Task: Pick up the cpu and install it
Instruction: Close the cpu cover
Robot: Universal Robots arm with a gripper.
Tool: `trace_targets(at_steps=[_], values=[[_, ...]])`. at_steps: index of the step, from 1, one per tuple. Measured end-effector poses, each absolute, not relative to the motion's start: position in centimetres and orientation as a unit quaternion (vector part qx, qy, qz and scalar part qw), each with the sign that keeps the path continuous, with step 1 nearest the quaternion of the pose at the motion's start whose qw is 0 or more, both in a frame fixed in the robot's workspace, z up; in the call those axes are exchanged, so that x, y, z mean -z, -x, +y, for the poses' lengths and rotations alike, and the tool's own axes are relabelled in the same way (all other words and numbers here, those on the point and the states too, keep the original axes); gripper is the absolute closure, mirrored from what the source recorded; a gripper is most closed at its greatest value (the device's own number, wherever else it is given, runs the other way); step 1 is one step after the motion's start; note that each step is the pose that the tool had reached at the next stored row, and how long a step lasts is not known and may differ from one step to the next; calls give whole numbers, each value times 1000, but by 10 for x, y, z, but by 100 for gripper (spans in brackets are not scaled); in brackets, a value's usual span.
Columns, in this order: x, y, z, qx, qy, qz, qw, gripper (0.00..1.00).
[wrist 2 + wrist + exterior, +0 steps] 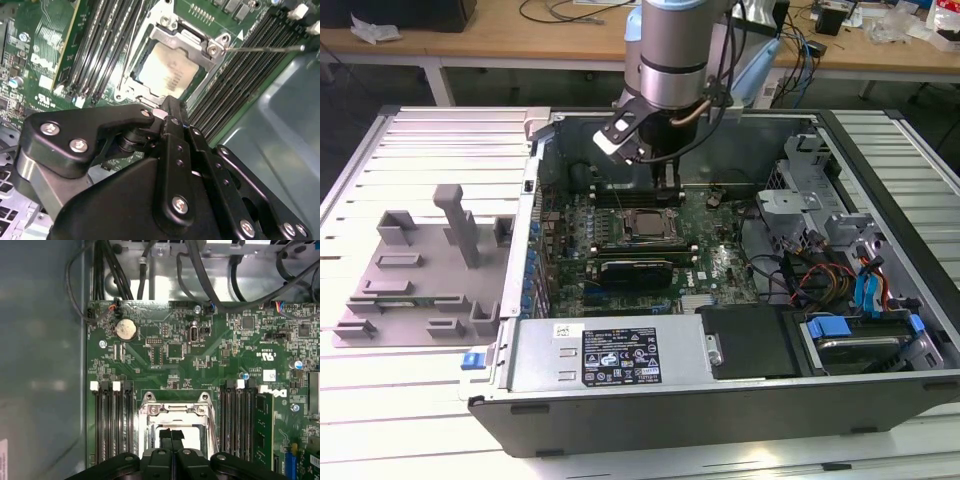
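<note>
- 1 open black-and-grey metal computer case (pixel 620 405) lies on the pale slatted table (pixel 420 420).
- 1 green motherboard (pixel 200 365) lies flat inside it.
- My black gripper (pixel 171 436) hangs over the socket, its 2 fingers pressed together with nothing between them.
- 1 square metal socket frame (pixel 214 48) sits between black memory slots (pixel 112 425).
- The small flat silver-topped square cpu (pixel 167 72) lies seated within that frame, beneath my fingertips; contact cannot be confirmed.
</note>
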State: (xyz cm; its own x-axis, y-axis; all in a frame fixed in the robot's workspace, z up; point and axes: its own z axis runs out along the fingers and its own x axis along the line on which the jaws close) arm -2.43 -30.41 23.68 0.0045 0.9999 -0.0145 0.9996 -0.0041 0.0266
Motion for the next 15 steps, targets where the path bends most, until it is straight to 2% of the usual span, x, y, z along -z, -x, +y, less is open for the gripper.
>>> trace_targets(at_steps=[15], values=[[-235,34,-312,-4,-704,710,15,89]])
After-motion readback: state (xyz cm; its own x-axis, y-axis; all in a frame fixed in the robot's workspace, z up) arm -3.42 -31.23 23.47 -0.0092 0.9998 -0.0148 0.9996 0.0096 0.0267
